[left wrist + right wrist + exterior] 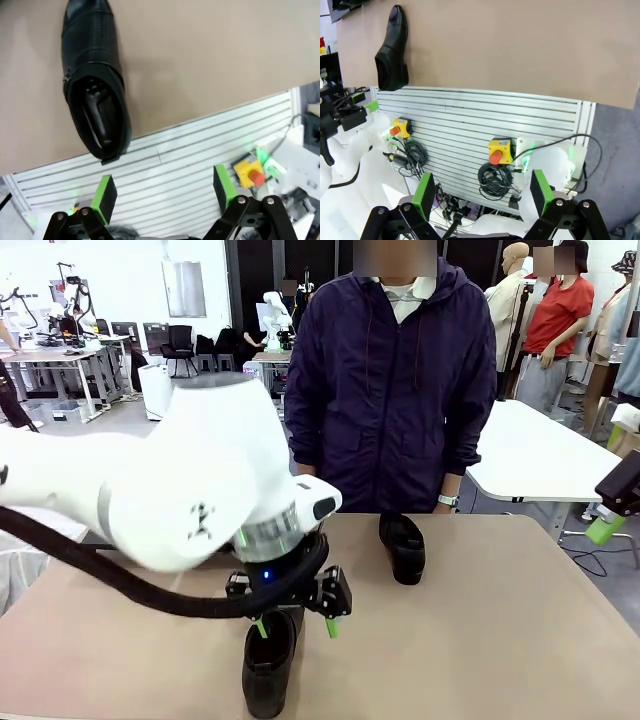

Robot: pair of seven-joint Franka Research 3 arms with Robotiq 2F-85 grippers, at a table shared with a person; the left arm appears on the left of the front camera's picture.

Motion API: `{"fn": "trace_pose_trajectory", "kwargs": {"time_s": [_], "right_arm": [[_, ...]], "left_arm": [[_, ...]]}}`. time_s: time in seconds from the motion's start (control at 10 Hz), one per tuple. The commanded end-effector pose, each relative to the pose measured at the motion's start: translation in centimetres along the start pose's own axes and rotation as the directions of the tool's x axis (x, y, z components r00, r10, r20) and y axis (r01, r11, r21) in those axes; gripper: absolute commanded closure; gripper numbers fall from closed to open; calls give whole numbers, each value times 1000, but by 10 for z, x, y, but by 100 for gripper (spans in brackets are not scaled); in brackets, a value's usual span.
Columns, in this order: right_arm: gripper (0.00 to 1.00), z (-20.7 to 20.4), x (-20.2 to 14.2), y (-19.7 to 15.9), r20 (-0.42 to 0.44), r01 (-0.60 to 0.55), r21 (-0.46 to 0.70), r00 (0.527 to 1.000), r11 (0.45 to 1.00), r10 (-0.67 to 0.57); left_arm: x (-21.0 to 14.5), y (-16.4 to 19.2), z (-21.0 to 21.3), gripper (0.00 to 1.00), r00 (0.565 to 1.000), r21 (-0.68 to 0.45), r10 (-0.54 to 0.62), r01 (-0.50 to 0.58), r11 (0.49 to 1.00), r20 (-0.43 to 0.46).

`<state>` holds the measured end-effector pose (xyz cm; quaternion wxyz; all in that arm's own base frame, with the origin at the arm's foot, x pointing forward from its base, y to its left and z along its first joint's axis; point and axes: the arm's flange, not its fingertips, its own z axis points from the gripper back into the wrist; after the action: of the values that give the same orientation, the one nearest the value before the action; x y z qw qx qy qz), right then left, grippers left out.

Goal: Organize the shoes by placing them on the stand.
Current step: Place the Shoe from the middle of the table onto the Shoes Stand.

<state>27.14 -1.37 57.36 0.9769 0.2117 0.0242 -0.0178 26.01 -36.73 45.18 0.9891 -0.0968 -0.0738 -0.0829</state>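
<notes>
Your left tool [297,626] hangs low over the near edge of the worktop [500,640] with its jaws wide apart and nothing between them, which I read as the approach to a first grasp. The near shoe [270,665] lies just under it, sole down and opening up, with the toe towards the far side. In the left wrist view its heel reaches a little past the worktop edge, over the slotted metal plate [190,165] below. The tool does not straddle the shoe yet. In that view the shoe [95,85] sits ahead of one green pad [105,197] and not in the gap, so you probably need a small sideways correction before you descend. The open collar near the heel looks like the easiest place to pinch, because the leather is glossy and the rounded toe could slip. The far shoe [402,545] rests on the bare worktop just in front of the person [390,390], who stands at the far side with arms down, apart from both shoes. Your right tool [481,194] is also fully open and holds nothing. It waits high and back over the robot's side, above the plate and the yellow button boxes [500,151]. I think this keeps the way free for the left arm. Both shoes are on the worktop and not on the stand, so the task looks to be at its very beginning.
</notes>
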Motion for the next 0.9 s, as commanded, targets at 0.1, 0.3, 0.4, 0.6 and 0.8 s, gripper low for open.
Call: {"fn": "trace_pose_trajectory", "kwargs": {"time_s": [0.1,0.3,0.4,0.6,0.8], "right_arm": [[0,4,2,0,-7,-25,19,1000,1000,25],[0,4,2,0,-7,-25,19,1000,1000,25],[0,4,2,0,-7,-25,19,1000,1000,25],[0,4,2,0,-7,-25,19,1000,1000,25],[0,4,2,0,-7,-25,19,1000,1000,25]], "left_arm": [[-8,3,-27,0,998,27,-4,2,1000,63],[-12,1,-50,0,998,51,-22,19,998,52],[-11,1,-59,0,997,58,-40,36,998,71],[-6,-1,-72,0,996,73,-66,62,995,63],[-2,-4,-85,0,996,105,-84,79,991,44]]}}
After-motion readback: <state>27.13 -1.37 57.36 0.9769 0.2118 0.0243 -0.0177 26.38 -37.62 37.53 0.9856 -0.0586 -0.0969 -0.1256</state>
